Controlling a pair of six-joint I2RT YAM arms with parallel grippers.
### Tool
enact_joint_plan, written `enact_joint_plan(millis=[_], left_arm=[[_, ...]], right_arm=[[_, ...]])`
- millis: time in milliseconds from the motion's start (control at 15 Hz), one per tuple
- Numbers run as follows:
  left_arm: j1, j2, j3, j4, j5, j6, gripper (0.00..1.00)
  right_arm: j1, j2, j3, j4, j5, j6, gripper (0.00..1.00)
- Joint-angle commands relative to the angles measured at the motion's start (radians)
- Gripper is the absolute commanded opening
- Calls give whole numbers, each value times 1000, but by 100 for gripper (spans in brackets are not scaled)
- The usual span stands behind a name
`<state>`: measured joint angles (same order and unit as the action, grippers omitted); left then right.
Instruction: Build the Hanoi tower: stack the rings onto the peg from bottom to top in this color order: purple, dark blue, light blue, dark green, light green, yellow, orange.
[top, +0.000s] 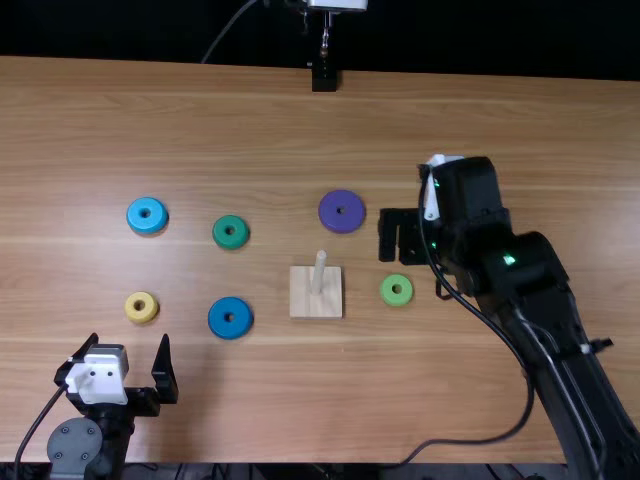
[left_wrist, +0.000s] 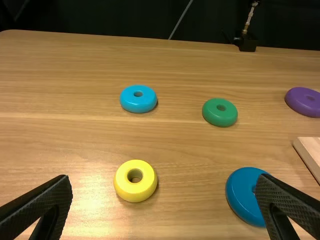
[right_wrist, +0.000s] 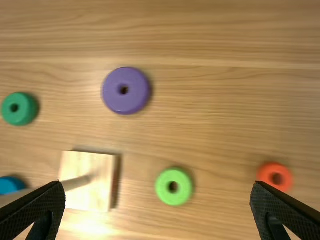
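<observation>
Left gripper (top: 129, 338): jaws wide, holding nothing. Yellow ring (top: 133, 308) sits just ahead of it, light blue ring (top: 138, 215) farther up. Going low here could clip yellow.

Dark green ring (top: 223, 238) and dark blue ring (top: 220, 323) are next across, right of those jaws and ahead. Dark blue is closer. Risk: it gets stacked first if mistaken for purple, and then the order's wrong from the bottom.

Wooden base (top: 303, 302): peg (top: 319, 270) upright and bare. Could slide or tip if a finger or badly aligned ring pushes the peg; can't tell if it's fixed down.

Purple ring (top: 331, 216), which should go first, lies flat on the table (top: 300, 130) beyond the base, left of the right gripper (right_wrist: 157, 185) and near it. Those jaws are wide too, nothing in them. An off-center grip would tilt purple, and its hole misses the peg.

Light green ring (top: 388, 291) is beside the base, easily nudged by a low sweep. Orange ring (right_wrist: 269, 176) is farther right.
</observation>
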<state>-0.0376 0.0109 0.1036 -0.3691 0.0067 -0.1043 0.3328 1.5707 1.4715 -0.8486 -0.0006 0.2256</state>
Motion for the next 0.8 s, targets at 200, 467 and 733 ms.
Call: enact_joint_plan(millis=[200,467,733], left_arm=[[11,-11,-104,-80,-3,10,100],[11,-11,-104,-80,-3,10,100],[11,-11,-104,-80,-3,10,100]], right_arm=[[15,224,168,4,-44,17,100],[14,427,302,8,-42,-45,100],[51,557,366,10,-40,-51,100]])
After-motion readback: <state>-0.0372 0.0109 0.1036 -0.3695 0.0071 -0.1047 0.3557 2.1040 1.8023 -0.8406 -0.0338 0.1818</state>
